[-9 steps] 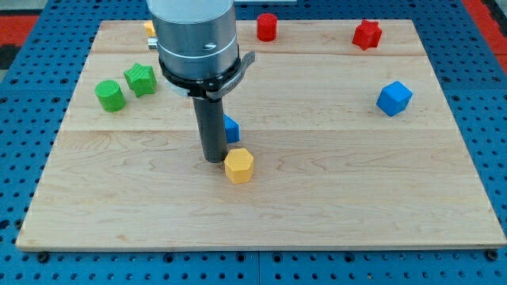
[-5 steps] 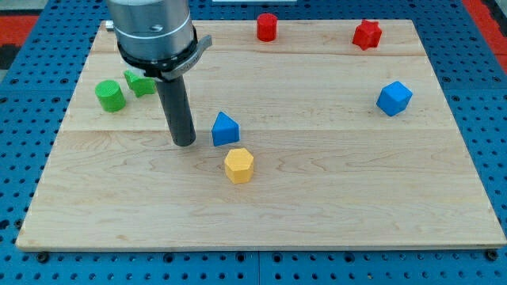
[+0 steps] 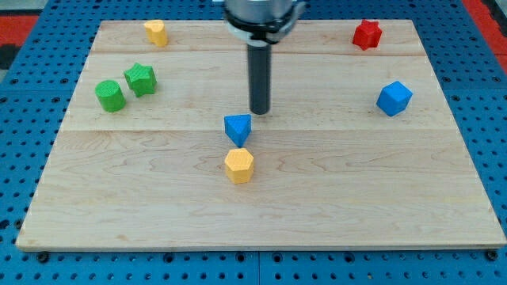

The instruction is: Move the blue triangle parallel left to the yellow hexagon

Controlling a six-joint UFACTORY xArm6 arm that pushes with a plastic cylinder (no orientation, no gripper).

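The blue triangle lies near the middle of the wooden board. The yellow hexagon sits just below it, almost touching. My tip stands just above and to the right of the blue triangle, a small gap away from it. The rod rises straight up to the arm at the view's top.
A green cylinder and a green star sit at the left. A small yellow block lies at the top left. A red star is at the top right. A blue cube is at the right.
My tip has swung from the left of the blue triangle round to its upper right. The blue triangle has shifted slightly right and turned. The red cylinder at the top is now hidden behind the arm.
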